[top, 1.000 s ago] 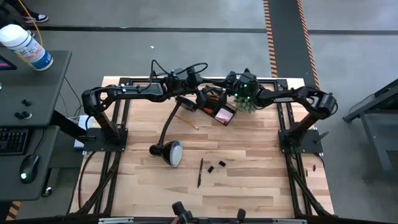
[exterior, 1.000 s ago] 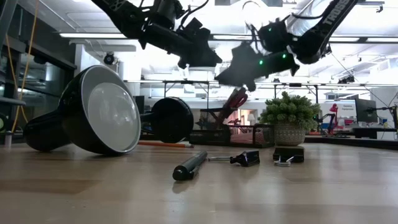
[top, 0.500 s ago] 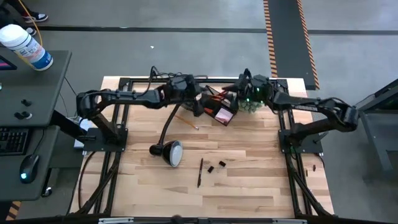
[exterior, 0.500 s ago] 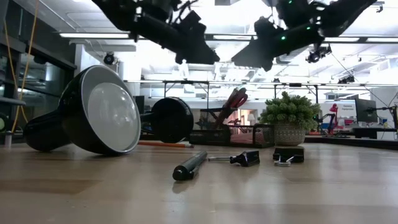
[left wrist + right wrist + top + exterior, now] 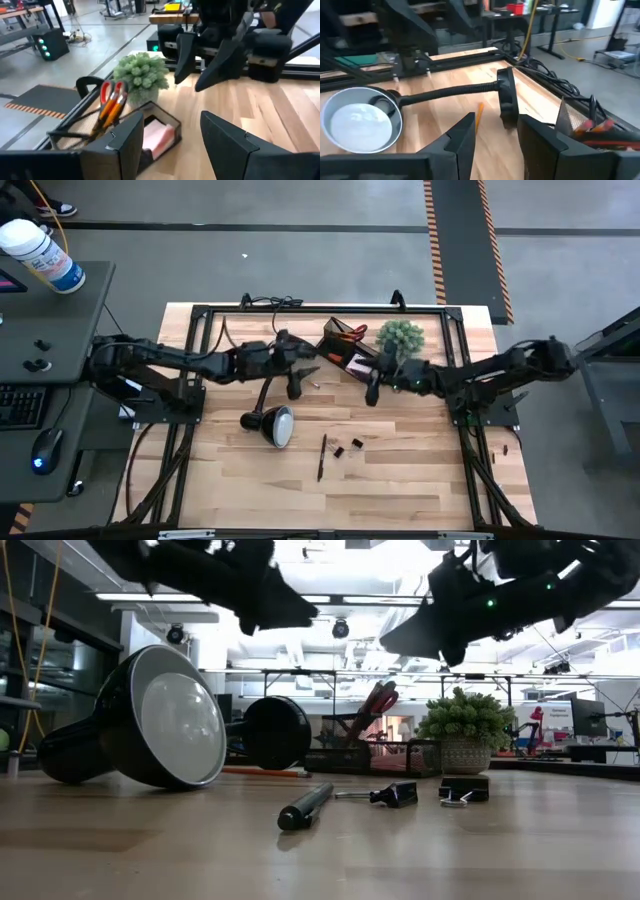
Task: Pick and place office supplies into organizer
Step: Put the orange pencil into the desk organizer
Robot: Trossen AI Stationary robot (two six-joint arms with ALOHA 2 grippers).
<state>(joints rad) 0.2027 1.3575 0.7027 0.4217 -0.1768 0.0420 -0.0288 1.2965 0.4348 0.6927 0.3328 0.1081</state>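
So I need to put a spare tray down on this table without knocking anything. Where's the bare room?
Bare wood spans the near strip below the pen and binder clips, and right of them. Crowded: the far middle, where organizer, plant, lamp and both open grippers sit.

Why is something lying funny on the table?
The black gooseneck desk lamp has toppled: in the low view its round shade rests sideways on the wooden table, facing out instead of down. A black pen and two black binder clips lie loose nearby.

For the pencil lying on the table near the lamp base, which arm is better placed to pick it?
Left. The left gripper hangs open close to the pencil; the right gripper is farther away.
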